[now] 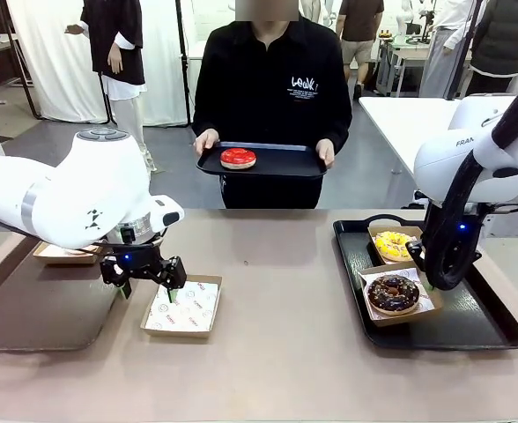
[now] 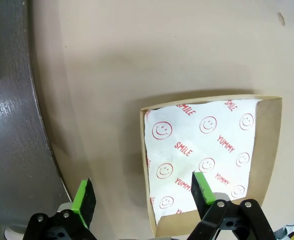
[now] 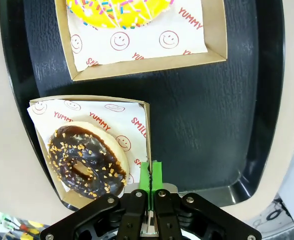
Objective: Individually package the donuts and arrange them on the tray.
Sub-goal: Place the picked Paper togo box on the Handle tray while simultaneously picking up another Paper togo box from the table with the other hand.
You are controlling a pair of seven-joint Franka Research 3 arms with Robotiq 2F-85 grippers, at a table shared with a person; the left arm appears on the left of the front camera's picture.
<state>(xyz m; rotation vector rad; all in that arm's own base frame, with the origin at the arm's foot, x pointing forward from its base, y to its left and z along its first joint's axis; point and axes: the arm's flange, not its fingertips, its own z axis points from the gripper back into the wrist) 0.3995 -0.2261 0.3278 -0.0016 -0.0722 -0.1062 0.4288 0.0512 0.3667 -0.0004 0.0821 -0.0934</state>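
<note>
A person at the far side holds a small black tray (image 1: 281, 164) with the red donut (image 1: 238, 159) on it. On the big black tray (image 1: 470, 330) at the right, the yellow donut (image 1: 393, 244) (image 3: 119, 11) and the chocolate donut (image 1: 393, 293) (image 3: 84, 160) each sit in a paper-lined box. My right gripper (image 1: 431, 282) (image 3: 151, 174) is shut, its tips at the chocolate donut box's side wall; I cannot tell if it pinches the wall. My left gripper (image 1: 144, 280) (image 2: 143, 197) stands open over the left edge of an empty lined box (image 1: 184, 307) (image 2: 207, 160).
A dark flat tray (image 1: 39, 308) (image 2: 9, 125) lies on the table to the left of the empty box. Another cardboard box (image 1: 65, 255) sits behind my left arm. People stand in the background.
</note>
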